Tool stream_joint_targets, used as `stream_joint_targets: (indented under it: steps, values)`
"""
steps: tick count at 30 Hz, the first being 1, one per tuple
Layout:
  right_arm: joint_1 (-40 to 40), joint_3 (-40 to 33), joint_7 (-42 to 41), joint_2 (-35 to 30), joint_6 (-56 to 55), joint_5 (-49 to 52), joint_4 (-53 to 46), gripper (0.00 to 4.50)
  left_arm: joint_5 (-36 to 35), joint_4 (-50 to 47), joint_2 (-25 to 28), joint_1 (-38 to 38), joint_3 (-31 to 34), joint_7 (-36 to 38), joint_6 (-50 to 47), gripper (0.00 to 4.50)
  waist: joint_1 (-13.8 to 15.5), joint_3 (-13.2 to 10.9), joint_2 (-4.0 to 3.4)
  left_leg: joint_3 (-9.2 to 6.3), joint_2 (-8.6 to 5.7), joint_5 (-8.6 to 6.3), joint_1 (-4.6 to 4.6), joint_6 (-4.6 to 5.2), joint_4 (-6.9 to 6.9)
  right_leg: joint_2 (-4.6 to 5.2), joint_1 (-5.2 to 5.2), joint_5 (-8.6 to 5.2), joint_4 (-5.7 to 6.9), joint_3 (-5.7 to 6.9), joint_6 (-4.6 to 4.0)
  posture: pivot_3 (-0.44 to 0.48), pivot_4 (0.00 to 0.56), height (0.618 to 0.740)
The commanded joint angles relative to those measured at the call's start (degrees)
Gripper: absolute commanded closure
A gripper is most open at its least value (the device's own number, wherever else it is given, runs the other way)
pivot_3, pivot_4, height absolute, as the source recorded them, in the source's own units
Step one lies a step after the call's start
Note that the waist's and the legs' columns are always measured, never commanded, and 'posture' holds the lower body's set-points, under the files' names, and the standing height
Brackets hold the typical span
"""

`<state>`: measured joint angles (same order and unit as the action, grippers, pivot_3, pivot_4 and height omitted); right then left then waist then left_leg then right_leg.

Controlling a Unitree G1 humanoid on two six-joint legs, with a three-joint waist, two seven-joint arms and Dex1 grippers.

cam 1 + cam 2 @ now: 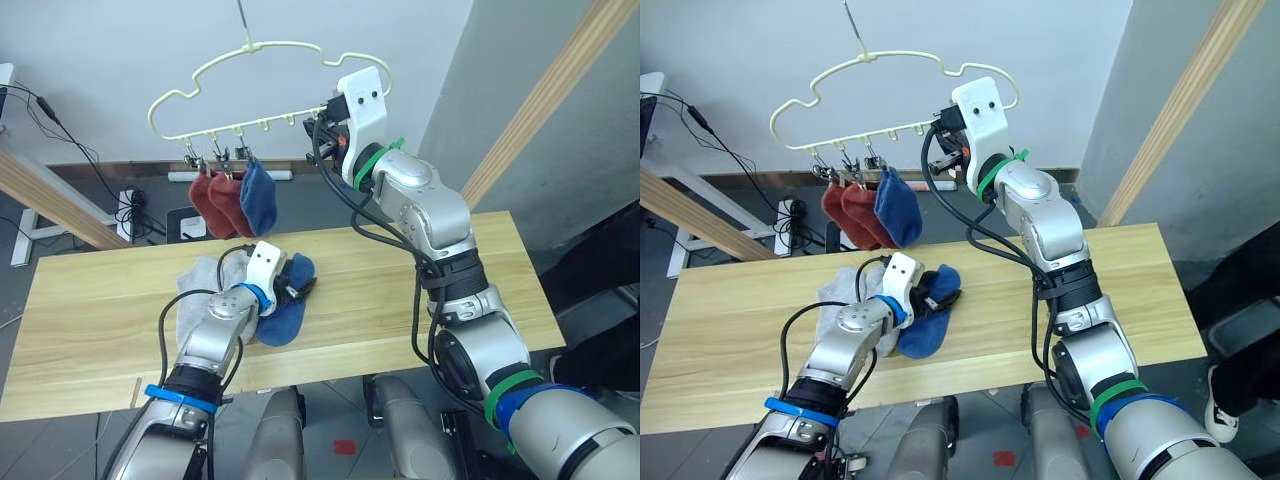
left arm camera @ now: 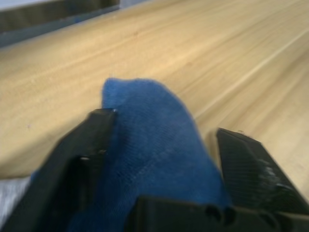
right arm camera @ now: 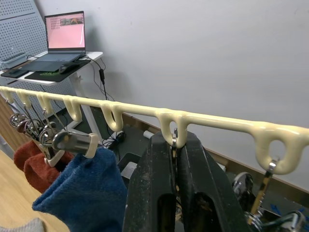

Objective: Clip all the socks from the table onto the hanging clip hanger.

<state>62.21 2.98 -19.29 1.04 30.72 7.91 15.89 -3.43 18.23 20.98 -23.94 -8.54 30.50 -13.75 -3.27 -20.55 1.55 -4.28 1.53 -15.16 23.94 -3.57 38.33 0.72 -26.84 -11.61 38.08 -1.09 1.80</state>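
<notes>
Left eye view: pale yellow clip hanger (image 1: 262, 92) hanging above the far edge of the tabletop (image 1: 90, 300). Two rust red socks (image 1: 222, 203) and one blue sock (image 1: 259, 197) dangling from clips at the hanger's left end, touching one another. Right gripper (image 1: 322, 128) raised to the hanger's lower bar, right of the hung socks. Down on the tabletop, near the middle and a little left, left gripper (image 1: 299, 287) lying over a second blue sock (image 1: 284, 318), with a light grey sock (image 1: 194, 292) bunched just beside it on the left.

Right eye view: same layout. Loose blue sock spread toward the near edge of the tabletop, grey fabric half hidden behind the left arm.

Left wrist view: black fingers (image 2: 77, 159) set apart, one on each side of a raised fold of the loose blue sock, not pressed together. Bare wood grain of the tabletop beyond, a sliver of grey sock at one corner.

Right wrist view: black fingers (image 3: 154, 188) squeezed together on a metal clip (image 3: 174, 140) hanging from a loop of the hanger's bar. Clipped blue sock and the red socks just beside. Laptop (image 3: 64, 33) on a stand by the wall behind.
</notes>
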Motion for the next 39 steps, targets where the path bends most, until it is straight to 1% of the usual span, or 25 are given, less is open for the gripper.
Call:
stream_joint_targets:
  steps: [1, 5, 8, 9, 11, 13, 17, 20, 22, 26, 30, 39]
  values:
    - [0.25, 0.24, -0.3, 0.26, 0.26, 1.05, -3.8, 4.5, 2.15, 3.35, -0.7, 0.89, -1.08, -0.56, 0.27, 1.98, -0.02, 0.0, 0.0, 0.0, 0.0, 0.0, -0.02, 0.0, 0.0, 0.0, 0.0, 0.0, 0.03, -0.01, 0.0, -0.093, 0.347, 0.74]
    - [0.09, 0.26, -0.22, -0.05, 0.81, 1.01, -4.45, 4.5, 3.84, 4.74, -0.33, 1.65, -1.26, -0.94, 2.45, 3.01, -0.09, 0.01, -0.01, 0.0, 0.0, 0.01, -0.04, 0.0, 0.06, 0.0, 0.04, 0.01, 0.05, -0.01, -0.01, -0.101, 0.347, 0.74]
    - [0.01, 0.35, -0.23, -0.11, 0.92, 0.99, -4.64, 4.5, 4.29, 2.97, 0.12, 2.93, -1.66, 0.13, 5.25, 3.79, -0.14, 0.01, -0.01, 0.0, 0.0, 0.01, -0.04, 0.01, 0.06, 0.0, 0.05, 0.01, 0.04, -0.01, -0.02, -0.098, 0.343, 0.74]
    - [0.02, 0.36, -0.23, -0.12, 0.89, 0.99, -4.62, 4.5, 4.39, 2.52, 0.14, 3.26, -1.65, 0.24, 5.98, 4.13, -0.13, 0.01, -0.01, 0.0, 0.0, 0.01, -0.04, 0.01, 0.05, 0.0, 0.05, 0.01, 0.03, -0.01, -0.02, -0.098, 0.343, 0.74]
    - [0.09, 0.36, -0.23, -0.11, 0.78, 1.01, -4.53, 4.5, 4.74, 2.11, 0.09, 3.67, -1.45, -0.02, 7.59, 4.46, -0.13, 0.01, -0.01, 0.0, 0.01, 0.01, -0.04, 0.01, 0.05, 0.0, 0.04, 0.01, 0.03, 0.0, -0.02, -0.095, 0.342, 0.74]
    - [0.17, 0.36, -0.24, -0.11, 0.7, 1.02, -4.43, 4.5, 5.27, 1.65, 0.14, 3.9, -1.37, -0.24, 11.28, 4.46, -0.12, 0.01, -0.01, 0.0, 0.01, 0.01, -0.04, 0.0, 0.05, 0.0, 0.04, 0.02, 0.03, 0.0, -0.02, -0.095, 0.342, 0.74]
    - [0.38, 0.21, -0.3, -0.14, 0.67, 1.14, -4.27, 4.5, 5.55, -2.6, -0.84, 1.98, -1.13, -0.39, 23.37, 4.46, -0.1, 0.01, -0.01, 0.0, 0.01, 0.0, 0.0, 0.0, 0.04, 0.01, 0.0, 0.02, 0.02, 0.0, -0.02, -0.1, 0.344, 0.74]
    - [0.44, 0.07, -0.33, -0.21, 0.79, 1.29, -4.26, 4.5, 5.62, -4.27, -2.29, -0.45, -0.28, -1.88, 28.78, 4.46, 0.17, 0.01, -0.01, -0.01, 0.01, 0.01, 0.08, 0.0, 0.06, 0.05, -0.03, 0.02, 0.0, 0.04, -0.03, -0.101, 0.343, 0.74]
    - [0.52, -0.02, -0.34, -0.24, 0.92, 1.39, -4.29, 4.5, 6.03, -4.9, -3.46, -2.02, 0.55, -4.13, 31.51, 4.46, 0.03, 0.01, -0.01, 0.01, -0.04, 0.01, 0.1, 0.0, 0.09, 0.1, -0.03, 0.03, 0.0, 0.01, -0.03, -0.1, 0.341, 0.74]
    - [0.58, -0.14, -0.36, -0.26, 1.21, 1.59, -4.42, 4.5, 7.89, -4.52, -4.54, -4.33, 1.29, -7.89, 35.86, 4.46, -0.36, 0.01, -0.01, 0.06, -0.07, 0.0, 0.09, 0.01, 0.08, 0.16, -0.03, 0.03, -0.02, -0.01, -0.03, -0.103, 0.341, 0.74]
    - [0.3, -0.08, -0.5, -0.37, 1.61, 1.72, -4.81, 4.5, 9.24, -3.54, -4.48, -5.85, 1.9, -10.16, 38.63, 4.46, -0.44, 0.01, -0.01, 0.06, -0.04, 0.0, 0.09, 0.01, 0.05, 0.14, -0.07, 0.03, 0.0, 0.03, -0.03, -0.104, 0.341, 0.74]
    - [-0.09, 0.03, -0.72, -0.37, 2.63, 2.01, -5.46, 4.5, 10.75, -2.5, -4.56, -7.96, 3.68, -14.8, 39.55, 4.46, -0.46, 0.01, -0.01, 0.06, -0.06, 0.0, 0.1, 0.01, 0.08, 0.13, -0.06, 0.03, 0.0, 0.02, -0.03, -0.103, 0.342, 0.74]
